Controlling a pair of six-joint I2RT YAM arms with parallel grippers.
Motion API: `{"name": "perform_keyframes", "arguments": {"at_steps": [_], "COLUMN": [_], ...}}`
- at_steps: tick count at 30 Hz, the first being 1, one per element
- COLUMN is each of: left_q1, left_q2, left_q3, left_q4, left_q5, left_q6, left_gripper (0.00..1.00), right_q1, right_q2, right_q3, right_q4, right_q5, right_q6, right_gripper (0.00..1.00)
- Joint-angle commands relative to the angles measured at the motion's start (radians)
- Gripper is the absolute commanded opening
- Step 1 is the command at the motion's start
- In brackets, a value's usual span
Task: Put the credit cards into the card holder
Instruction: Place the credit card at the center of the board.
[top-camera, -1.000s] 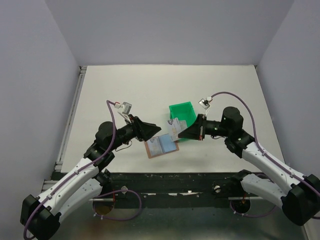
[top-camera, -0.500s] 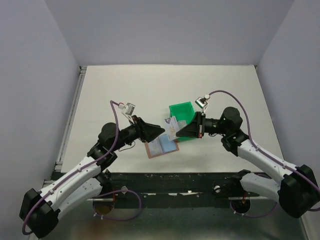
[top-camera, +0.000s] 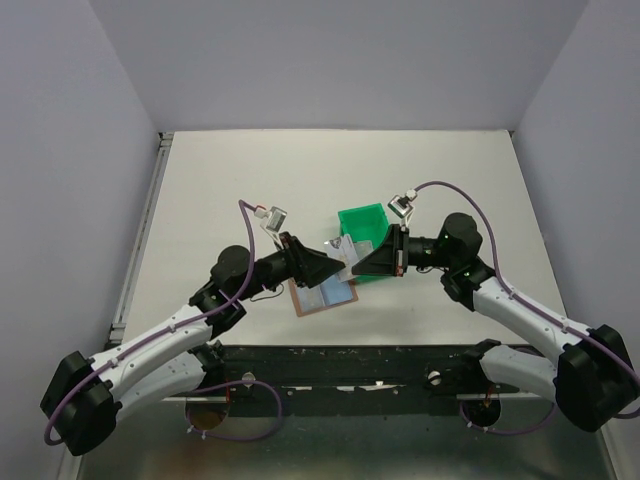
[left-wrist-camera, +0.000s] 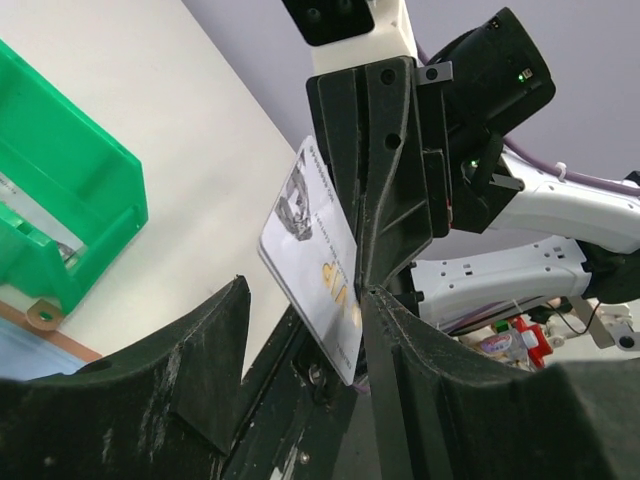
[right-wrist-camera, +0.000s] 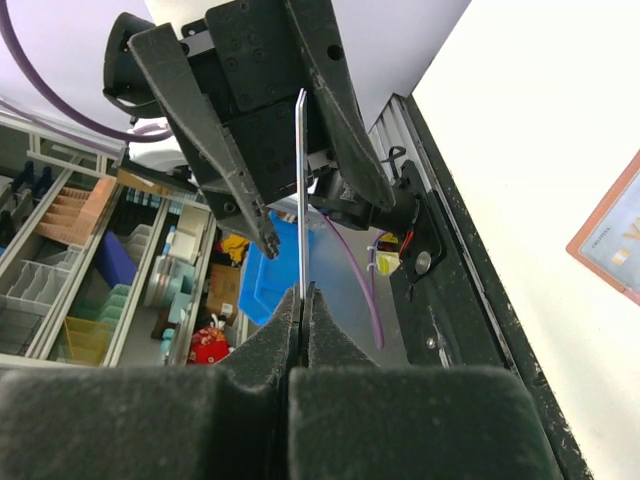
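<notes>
My right claw (right-wrist-camera: 302, 292) pinches one credit card (left-wrist-camera: 315, 265) on edge in the air. My left claw (left-wrist-camera: 305, 300) gapes around it (contact unclear). If I release early, it could drop and miss the card holder (top-camera: 320, 293), lying open by the tabletop's (top-camera: 250, 170) near edge.

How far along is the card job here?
Done: a blue card lies on the open card holder; tucked in or not is unclear. In hand: the right claw pinches a pale card off the table, and the open left claw straddles it. Left: seating it in the holder.
</notes>
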Motion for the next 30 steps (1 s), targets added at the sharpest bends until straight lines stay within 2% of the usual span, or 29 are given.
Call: {"name": "perform_keyframes", "arguments": {"at_steps": [1, 5, 11, 15, 17, 21, 24, 27, 30], "left_q1": [-0.024, -0.033, -0.044, -0.049, -0.049, -0.05, -0.049, -0.047, -0.035], "left_q2": [0.016, 0.028, 0.033, 0.025, 0.019, 0.007, -0.009, -0.024, -0.032], "left_q3": [0.042, 0.039, 0.036, 0.016, 0.012, 0.004, -0.01, -0.031, -0.063], "left_q4": [0.075, 0.108, 0.122, 0.119, 0.11, 0.043, 0.009, 0.003, -0.013], "left_q5": [-0.034, -0.039, -0.036, -0.04, -0.048, -0.077, -0.1, -0.117, -0.129], "left_q6": [-0.002, -0.014, -0.029, -0.051, -0.069, -0.115, -0.173, -0.234, -0.323], "left_gripper": [0.6, 0.55, 0.32, 0.2, 0.14, 0.01, 0.0, 0.0, 0.0], "right_q1": [0.005, 0.003, 0.003, 0.003, 0.003, 0.003, 0.003, 0.003, 0.003], "right_q2": [-0.002, 0.006, 0.018, 0.026, 0.024, -0.002, -0.033, -0.066, -0.105], "right_q3": [-0.005, -0.011, -0.007, -0.002, 0.001, 0.03, 0.064, 0.093, 0.102], "right_q4": [-0.038, -0.022, -0.047, -0.048, -0.055, -0.145, -0.28, -0.39, -0.432], "right_q5": [-0.019, -0.023, -0.011, -0.01, -0.011, -0.002, 0.029, 0.064, 0.081], "right_q6": [-0.034, -0.027, -0.045, -0.05, -0.053, -0.112, -0.192, -0.258, -0.28], "right_gripper": [0.01, 0.0, 0.0, 0.01, 0.06, 0.29, 0.42, 0.47, 0.49]}}
